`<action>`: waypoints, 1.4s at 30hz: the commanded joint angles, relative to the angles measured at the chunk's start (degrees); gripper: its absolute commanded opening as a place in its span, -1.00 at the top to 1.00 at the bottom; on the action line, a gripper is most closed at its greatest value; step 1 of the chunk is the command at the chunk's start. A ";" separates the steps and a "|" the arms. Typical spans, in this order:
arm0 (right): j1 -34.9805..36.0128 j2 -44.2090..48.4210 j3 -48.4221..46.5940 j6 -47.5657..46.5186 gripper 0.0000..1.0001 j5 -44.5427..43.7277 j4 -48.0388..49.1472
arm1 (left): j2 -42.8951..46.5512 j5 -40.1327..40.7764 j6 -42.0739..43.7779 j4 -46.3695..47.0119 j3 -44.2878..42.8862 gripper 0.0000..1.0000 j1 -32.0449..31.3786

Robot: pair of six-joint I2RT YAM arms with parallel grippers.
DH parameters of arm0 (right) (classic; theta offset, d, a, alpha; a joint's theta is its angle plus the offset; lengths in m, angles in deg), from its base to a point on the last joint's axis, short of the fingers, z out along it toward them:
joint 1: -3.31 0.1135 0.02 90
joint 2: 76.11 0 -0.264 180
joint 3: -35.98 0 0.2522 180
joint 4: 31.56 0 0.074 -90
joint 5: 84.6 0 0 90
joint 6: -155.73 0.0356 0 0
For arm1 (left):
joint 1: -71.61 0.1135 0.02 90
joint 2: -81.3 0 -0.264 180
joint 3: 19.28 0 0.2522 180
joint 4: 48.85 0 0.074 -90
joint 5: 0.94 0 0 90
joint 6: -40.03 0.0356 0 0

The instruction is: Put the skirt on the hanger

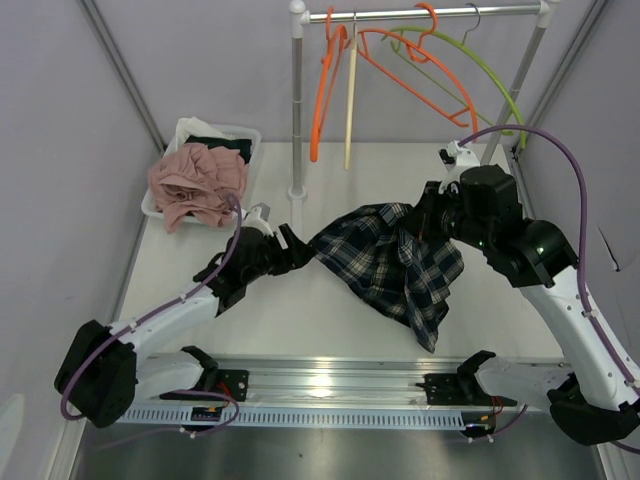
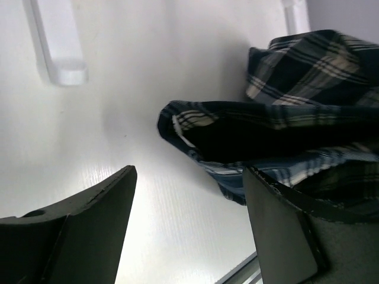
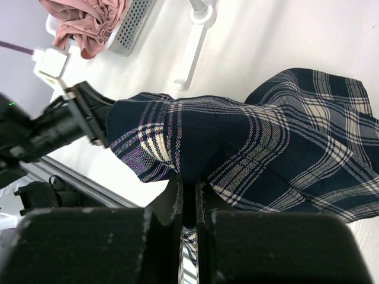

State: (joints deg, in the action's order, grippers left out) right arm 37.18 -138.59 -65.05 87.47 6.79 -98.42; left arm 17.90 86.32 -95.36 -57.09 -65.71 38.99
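The skirt (image 1: 390, 265) is navy plaid with cream stripes and hangs above the table with its lower end drooping toward the front. My right gripper (image 1: 428, 215) is shut on its upper edge; in the right wrist view the cloth (image 3: 266, 142) is pinched between the closed fingers of the gripper (image 3: 188, 190). My left gripper (image 1: 300, 246) stands open just left of the skirt's left corner. In the left wrist view that corner (image 2: 195, 127) lies ahead of the gripper (image 2: 189, 171), whose jaws stand apart with only bare table between them. An orange hanger (image 1: 325, 90) hangs on the rail.
The clothes rack's pole (image 1: 297, 100) stands behind the skirt, carrying a second orange hanger (image 1: 420, 75), a cream one (image 1: 350, 100) and a green one (image 1: 485, 70). A white basket (image 1: 245, 135) with pink clothes (image 1: 200, 185) sits at the back left. A metal rail (image 1: 320, 385) runs along the near edge.
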 commanded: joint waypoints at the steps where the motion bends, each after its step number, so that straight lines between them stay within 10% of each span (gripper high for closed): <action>1: -0.29 2.18 -2.30 -1.08 0.96 1.42 2.22 | -3.13 -0.68 -3.57 4.93 -3.80 -0.54 0.45; 42: -2.49 4.29 -2.47 -2.14 0.97 2.83 -1.39 | -13.68 -6.04 -14.29 19.18 -1.88 -0.57 1.86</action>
State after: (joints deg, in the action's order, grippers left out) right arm 34.93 -136.12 -65.05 86.42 8.91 -102.38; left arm 4.97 81.68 -108.60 -41.75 -66.82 40.52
